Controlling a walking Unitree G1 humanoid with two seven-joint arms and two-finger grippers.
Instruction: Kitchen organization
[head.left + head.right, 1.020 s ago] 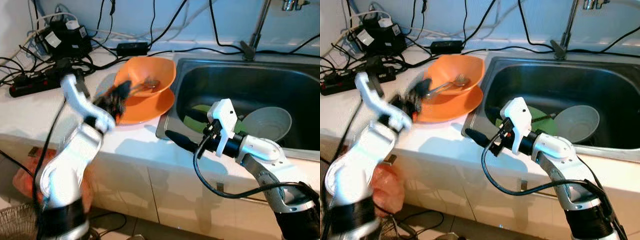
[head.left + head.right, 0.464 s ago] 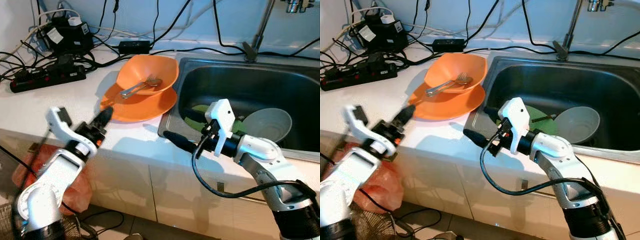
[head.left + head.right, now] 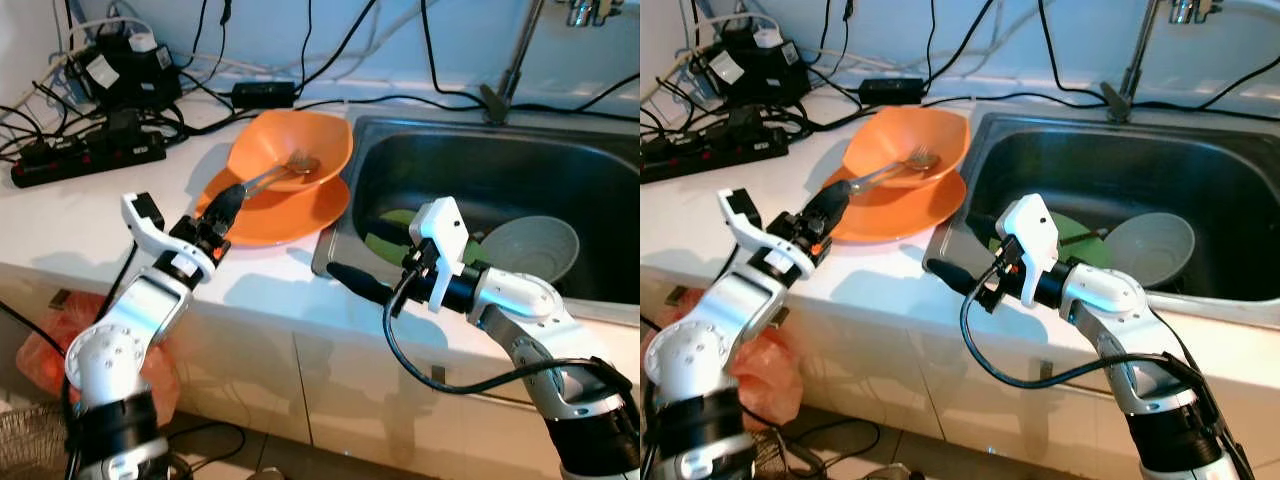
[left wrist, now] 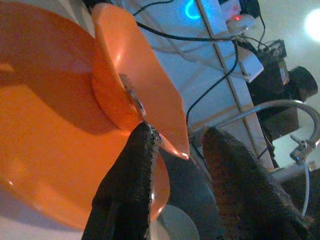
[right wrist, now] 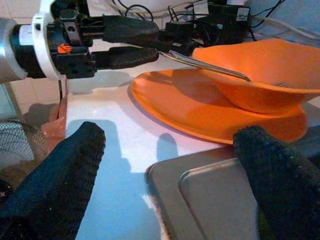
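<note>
An orange bowl point(image 3: 295, 148) sits on an orange plate point(image 3: 285, 212) on the white counter, left of the sink. A metal fork point(image 3: 278, 175) lies in the bowl, its handle sticking out over the rim toward me. My left gripper point(image 3: 230, 193) is at the handle's end, open, one black finger on each side of it; the right wrist view shows the handle point(image 5: 210, 66) running between those fingers point(image 5: 127, 26). My right gripper point(image 3: 345, 276) hovers open over the counter's front edge by the sink's left rim, empty and pointing at the plate point(image 5: 185, 105).
The steel sink point(image 3: 500, 165) holds a pale grey bowl point(image 3: 530, 245) and a green dish point(image 3: 400, 235); a faucet point(image 3: 515, 60) stands behind it. Power strips and tangled cables point(image 3: 90, 150) crowd the back left counter. An orange bag point(image 3: 45, 350) and a wire basket point(image 3: 25, 440) lie below.
My left arm dropped a little, to the fork handle. The right arm has stayed put.
</note>
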